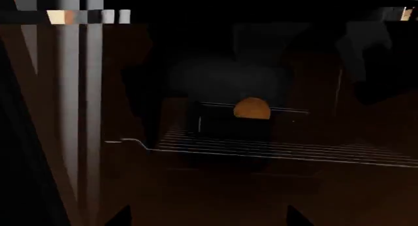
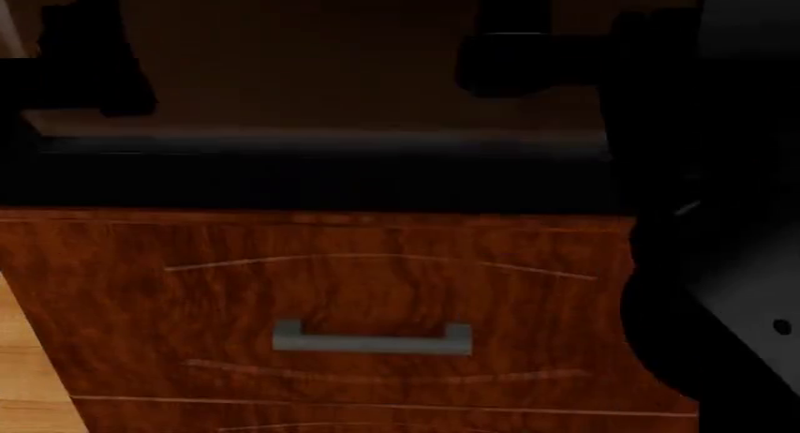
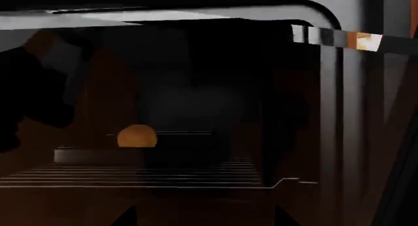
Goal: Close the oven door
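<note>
The oven door [image 2: 313,180] shows in the head view as a black frame band with a dark glass pane [image 2: 313,67] above it. Its bar handle is out of view. My left gripper [image 2: 88,67] and right gripper [image 2: 525,58] are dark shapes against the pane, far apart. Both wrist views look into the dim oven at a wire rack [image 1: 281,150] and a round orange thing [image 1: 251,108]. I cannot tell whether they look through the glass. The left gripper [image 1: 209,218] and right gripper [image 3: 202,218] are open, tips wide apart, nothing between them.
A red-brown wooden drawer [image 2: 375,283] with a short grey handle [image 2: 371,337] sits right below the door. A strip of light wood floor [image 2: 32,377] shows at the lower left. My own dark and grey body [image 2: 725,302] fills the right edge.
</note>
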Robot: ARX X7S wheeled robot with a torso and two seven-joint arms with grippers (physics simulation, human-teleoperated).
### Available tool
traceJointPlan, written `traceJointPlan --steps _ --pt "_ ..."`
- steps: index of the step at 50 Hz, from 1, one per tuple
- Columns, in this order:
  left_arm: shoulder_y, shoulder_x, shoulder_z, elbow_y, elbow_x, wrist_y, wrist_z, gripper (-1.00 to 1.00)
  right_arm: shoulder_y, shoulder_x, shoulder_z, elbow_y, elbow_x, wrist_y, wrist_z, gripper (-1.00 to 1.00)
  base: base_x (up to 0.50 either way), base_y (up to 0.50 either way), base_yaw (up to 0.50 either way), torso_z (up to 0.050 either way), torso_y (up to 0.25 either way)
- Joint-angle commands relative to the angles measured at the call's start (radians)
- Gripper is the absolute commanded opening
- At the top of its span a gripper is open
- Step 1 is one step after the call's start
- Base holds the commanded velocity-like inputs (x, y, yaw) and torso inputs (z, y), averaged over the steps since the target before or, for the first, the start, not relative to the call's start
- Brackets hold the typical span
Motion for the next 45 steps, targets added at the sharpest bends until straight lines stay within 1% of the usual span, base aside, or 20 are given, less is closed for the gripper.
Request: traceJointPlan --steps 1,5,10,14,16,17,21,23,24,25,26,28,29,31,36,39,41,43,44,45 --pt "-0.256 0.045 0.087 -0.249 0.112 0.074 0.090 1.00 0.287 -0.047 -0.102 0.256 -0.085 -0.021 -0.114 1.00 0.00 0.00 0.00 0.000 0.000" --pt "-0.347 0.055 0.118 -0.363 0.158 0.108 0.142 1.00 0.387 -0.069 -0.169 0.394 -0.167 -0.086 -0.193 1.00 0.00 0.00 0.00 0.000 0.000" --pt "-0.482 0.098 0.185 -0.676 0.283 0.256 0.273 1.00 0.553 -0.135 -0.224 0.678 -0.254 -0.197 -0.315 1.00 0.00 0.00 0.00 0.000 0.000" --pt "-0.581 0.132 0.220 -0.862 0.344 0.332 0.336 1.00 0.647 -0.181 -0.273 0.869 -0.327 -0.294 -0.388 1.00 0.00 0.00 0.00 0.000 0.000" --pt "-0.629 0.149 0.255 -0.944 0.389 0.380 0.370 1.00 0.709 -0.217 -0.276 1.019 -0.346 -0.353 -0.438 1.00 0.00 0.00 0.00 0.000 0.000" --pt "-0.644 0.159 0.302 -0.986 0.440 0.424 0.387 1.00 0.747 -0.242 -0.287 1.135 -0.367 -0.403 -0.478 1.00 0.00 0.00 0.00 0.000 0.000" --pt "-0.711 0.203 0.318 -1.188 0.474 0.511 0.452 1.00 0.836 -0.296 -0.324 1.401 -0.435 -0.542 -0.555 1.00 0.00 0.00 0.00 0.000 0.000" --pt "-0.797 0.253 0.306 -1.413 0.482 0.588 0.511 1.00 0.943 -0.361 -0.331 1.695 -0.469 -0.682 -0.623 1.00 0.00 0.00 0.00 0.000 0.000" --pt "-0.837 0.277 0.315 -1.515 0.494 0.625 0.549 1.00 0.961 -0.371 -0.322 1.744 -0.478 -0.702 -0.635 1.00 0.00 0.00 0.00 0.000 0.000" --pt "-0.900 0.312 0.324 -1.665 0.518 0.713 0.583 1.00 0.964 -0.377 -0.314 1.745 -0.503 -0.691 -0.638 1.00 0.00 0.00 0.00 0.000 0.000" --pt "-0.935 0.326 0.382 -1.761 0.491 0.756 0.602 1.00 0.968 -0.382 -0.293 1.745 -0.530 -0.677 -0.646 1.00 0.00 0.00 0.00 0.000 0.000" --pt "-0.954 0.327 0.513 -1.788 0.390 0.742 0.610 1.00 0.970 -0.391 -0.245 1.745 -0.604 -0.658 -0.648 1.00 0.00 0.00 0.00 0.000 0.000" --pt "-0.957 0.327 0.537 -1.788 0.353 0.728 0.614 1.00 0.965 -0.396 -0.242 1.746 -0.664 -0.665 -0.643 1.00 0.00 0.00 0.00 0.000 0.000" --pt "-0.961 0.327 0.641 -1.789 0.302 0.738 0.596 1.00 0.964 -0.404 -0.170 1.746 -0.720 -0.649 -0.647 1.00 0.00 0.00 0.00 0.000 0.000" --pt "-0.969 0.327 0.632 -1.789 0.289 0.693 0.582 1.00 0.966 -0.419 -0.049 1.746 -0.841 -0.585 -0.644 1.00 0.00 0.00 0.00 0.000 0.002" --pt "-0.968 0.327 0.799 -1.789 0.174 0.699 0.574 1.00 0.963 -0.417 0.001 1.746 -0.882 -0.530 -0.622 1.00 0.00 0.00 0.00 0.000 0.000" --pt "-0.965 0.327 0.871 -1.789 0.091 0.688 0.572 1.00 0.953 -0.418 0.011 1.746 -0.902 -0.501 -0.612 1.00 0.00 0.00 0.00 0.000 0.000" --pt "-0.959 0.327 0.908 -1.789 0.030 0.660 0.570 1.00 0.939 -0.416 0.000 1.746 -0.920 -0.487 -0.596 1.00 0.00 0.00 0.00 0.000 0.000" --pt "-0.947 0.327 0.827 -1.789 0.023 0.598 0.551 1.00 0.931 -0.411 0.005 1.746 -0.919 -0.486 -0.581 1.00 0.00 0.00 0.00 0.000 0.000" --pt "-0.939 0.327 0.846 -1.789 0.051 0.599 0.545 1.00 0.925 -0.406 0.018 1.746 -0.913 -0.482 -0.579 1.00 0.00 0.00 0.00 0.000 0.000"
